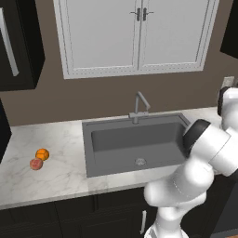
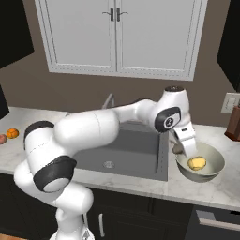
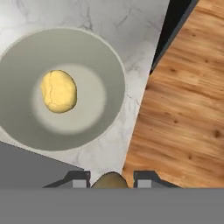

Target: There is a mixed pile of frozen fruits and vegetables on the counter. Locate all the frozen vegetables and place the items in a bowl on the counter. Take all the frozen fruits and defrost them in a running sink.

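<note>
I have the gripper (image 3: 111, 179) closed on the small grey-brown disc (image 3: 110, 180), which sits between the two finger tips at the bottom of the hand view. I hold it just beside the rim of the bowl (image 3: 114, 65), above the counter (image 3: 122, 26), because this piece is a vegetable and belongs there. The yellow lumpy piece (image 3: 58, 91) already lies in the middle of the bowl. I judge the hand must go a little further over the bowl before I let go, otherwise the disc may fall outside. The orange ball (image 1: 42, 154) and the reddish-pink ball (image 1: 36, 163) wait on the counter to the left of the sink (image 1: 135, 142).
</note>
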Controlling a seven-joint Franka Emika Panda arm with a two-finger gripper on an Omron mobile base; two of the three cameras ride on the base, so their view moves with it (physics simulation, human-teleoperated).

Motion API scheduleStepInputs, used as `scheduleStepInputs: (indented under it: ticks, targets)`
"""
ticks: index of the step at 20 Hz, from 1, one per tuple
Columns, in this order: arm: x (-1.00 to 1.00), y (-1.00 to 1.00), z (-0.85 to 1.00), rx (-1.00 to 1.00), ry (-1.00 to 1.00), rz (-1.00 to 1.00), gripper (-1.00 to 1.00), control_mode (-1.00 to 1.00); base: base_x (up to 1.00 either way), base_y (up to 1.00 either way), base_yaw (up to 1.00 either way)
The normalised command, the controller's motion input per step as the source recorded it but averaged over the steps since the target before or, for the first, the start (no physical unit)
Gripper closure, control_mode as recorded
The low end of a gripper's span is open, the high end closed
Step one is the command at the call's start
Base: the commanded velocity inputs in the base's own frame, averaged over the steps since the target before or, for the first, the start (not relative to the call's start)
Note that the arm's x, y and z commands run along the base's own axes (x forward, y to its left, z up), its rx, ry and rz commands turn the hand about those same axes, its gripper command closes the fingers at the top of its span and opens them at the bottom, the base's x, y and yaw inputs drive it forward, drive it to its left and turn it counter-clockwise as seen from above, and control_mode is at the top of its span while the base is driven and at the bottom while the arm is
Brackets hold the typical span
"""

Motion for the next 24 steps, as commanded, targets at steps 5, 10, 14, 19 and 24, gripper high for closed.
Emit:
scheduleStepInputs:
  ticks: [5,10,14,19,24]
  targets:
    - [0.33,-0.18,-0.11,-0.07,0.06,0.07,1.0,-1.0,0.0,0.0,0.0]
    - [0.33,-0.51,0.01,0.21,0.05,0.0,1.0,-1.0,0.0,0.0,0.0]
    - [0.48,-0.52,0.04,0.22,0.17,0.0,1.0,-1.0,0.0,0.0,0.0]
    - [0.32,-0.3,0.0,0.06,0.08,0.0,1.0,-1.0,0.0,0.0,0.0]
    - [0.0,-0.08,-0.25,0.01,0.0,0.0,1.0,-1.0,0.0,0.0,0.0]
